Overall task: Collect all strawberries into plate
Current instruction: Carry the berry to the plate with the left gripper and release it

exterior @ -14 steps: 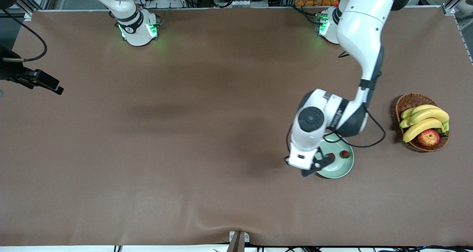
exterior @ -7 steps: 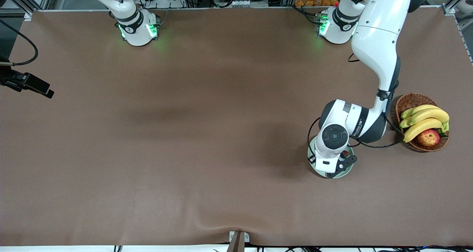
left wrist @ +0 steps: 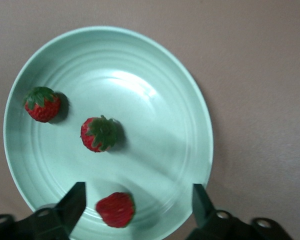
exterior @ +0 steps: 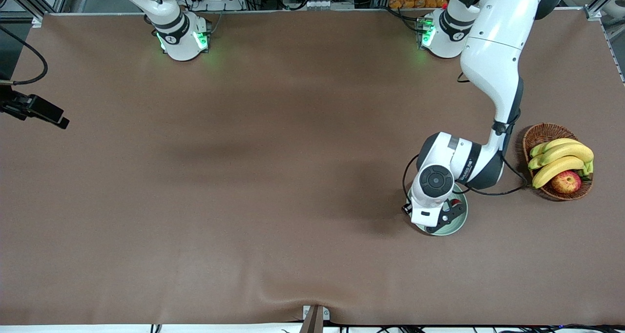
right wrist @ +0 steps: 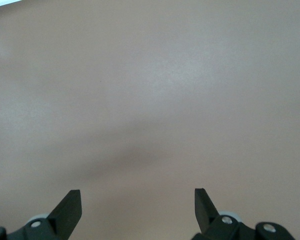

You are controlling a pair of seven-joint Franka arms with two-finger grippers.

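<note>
Right gripper (exterior: 46,115): waits, fingers spread, over bare table at the right arm's end.
Left gripper (exterior: 442,220): hangs over the plate (exterior: 461,220), fingers spread wide, holding nothing.
Strawberries (left wrist: 100,134): all three lie on the plate; the task looks complete.
Basket (exterior: 539,135): fruit apart, untouched.

We see a brown table (exterior: 244,176) carrying a mint-green plate (exterior: 461,219) at lower right and a wicker basket (exterior: 537,136) beside it.
</note>
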